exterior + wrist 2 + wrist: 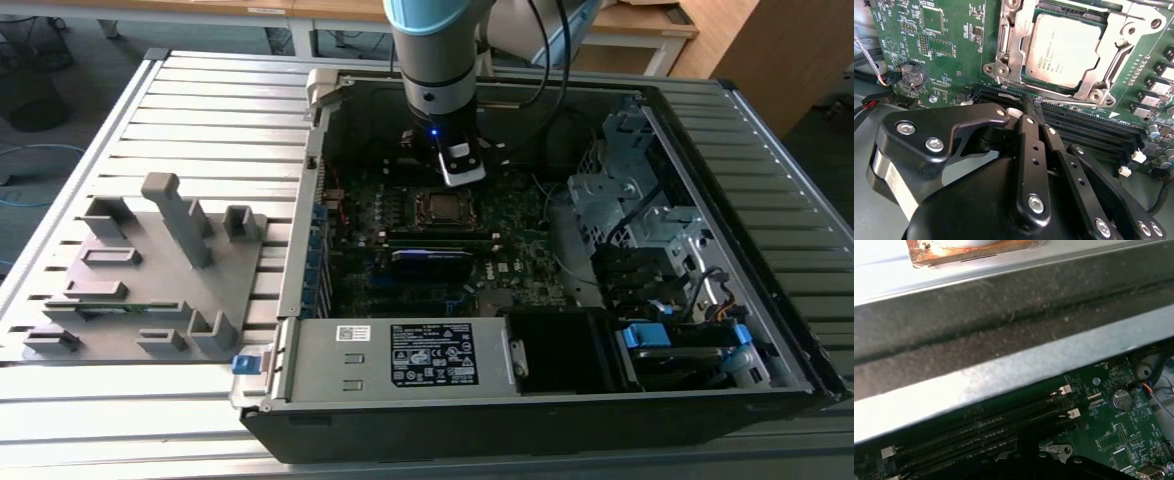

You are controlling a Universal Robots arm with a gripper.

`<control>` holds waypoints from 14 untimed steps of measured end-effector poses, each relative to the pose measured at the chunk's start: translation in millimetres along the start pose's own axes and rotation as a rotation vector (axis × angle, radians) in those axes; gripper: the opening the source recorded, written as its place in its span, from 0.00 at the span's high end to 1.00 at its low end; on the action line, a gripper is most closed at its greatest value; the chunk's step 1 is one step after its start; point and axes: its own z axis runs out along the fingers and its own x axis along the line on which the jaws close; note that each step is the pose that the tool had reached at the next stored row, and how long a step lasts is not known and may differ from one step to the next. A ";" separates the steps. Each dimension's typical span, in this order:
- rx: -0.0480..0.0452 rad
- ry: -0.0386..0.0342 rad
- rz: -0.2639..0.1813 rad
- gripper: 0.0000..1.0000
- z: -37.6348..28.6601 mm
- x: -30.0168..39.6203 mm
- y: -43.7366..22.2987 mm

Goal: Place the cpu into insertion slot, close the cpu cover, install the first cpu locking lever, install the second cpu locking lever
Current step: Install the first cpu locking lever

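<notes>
Cpu (pixel 1064 47) seated, cover (pixel 1019 50) down over it. Claw (pixel 1030 116) closed, empty, over memory slots (pixel 1089 127) near cover edge. Judged: first lever step in hand; calls for tips at lever end.

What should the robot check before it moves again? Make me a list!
1. The cpu lies flat in the insertion slot: ok.
2. The cpu cover is down around the cpu: ok.
3. The locking levers are hooked down: cannot tell.
4. The gripper is off the cpu, beside the slot at the memory slots: ok.
</notes>
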 end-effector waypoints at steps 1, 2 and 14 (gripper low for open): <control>0.0002 -0.0002 0.000 0.90 0.0 0.0 0.0; 0.0000 -0.0004 0.000 0.90 -0.1 0.0 0.1; -0.0004 -0.0037 -0.001 0.90 0.2 0.9 1.1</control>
